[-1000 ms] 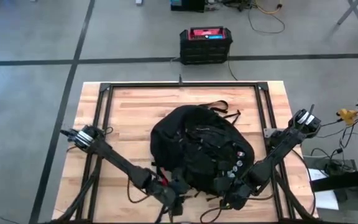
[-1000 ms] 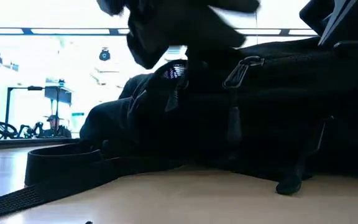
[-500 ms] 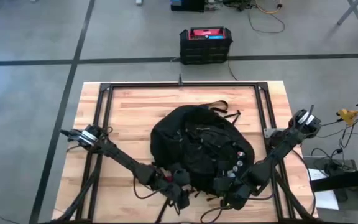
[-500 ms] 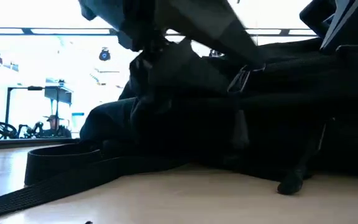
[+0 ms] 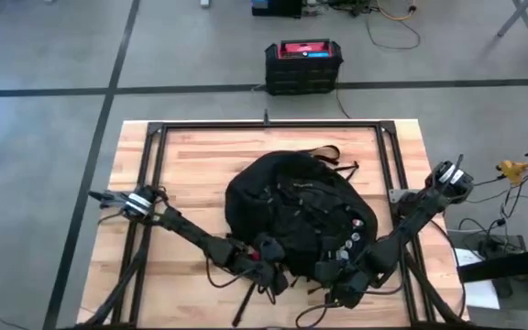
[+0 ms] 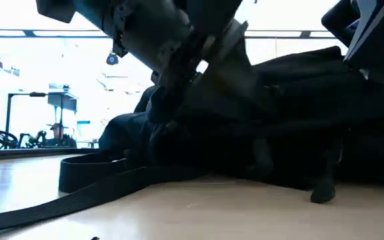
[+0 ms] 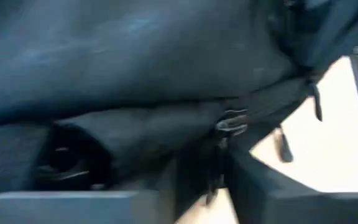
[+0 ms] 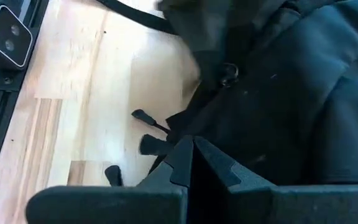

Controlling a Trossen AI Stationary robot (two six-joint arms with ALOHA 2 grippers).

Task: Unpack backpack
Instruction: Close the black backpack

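I've got both grippers down at the near edge of the backpack point(image 5: 298, 218), which sits mid-table, a bit toward the right side.

L gripper point(image 5: 271, 275) is pressed against the bag's near-left hem. In the L wrist view the fingers straddle a metal zip pull point(image 7: 231, 121) hanging off the seam, but I can't tell whether they're released or clenched on it; too blurred.

R gripper point(image 5: 335, 291) is at the near-right hem. R wrist view shows its two dark fingers point(image 8: 219, 168) close together with black fabric wedged at the tips, looks pinched on the bag, though the contact itself is partly hidden.

Around them: loose black straps trail off the bag's near side across the wooden table point(image 5: 191, 165), one wide strap point(image 6: 79, 190) lying flat in front of the low cam. Small cord pulls point(image 8: 143, 116) lie on the wood just beside the R gripper. Coloured tags point(image 5: 351, 236) on the bag's right front.

Beyond the table's far edge, on the floor: a black box with red top point(image 5: 303, 64). Cables and gear off the right side.
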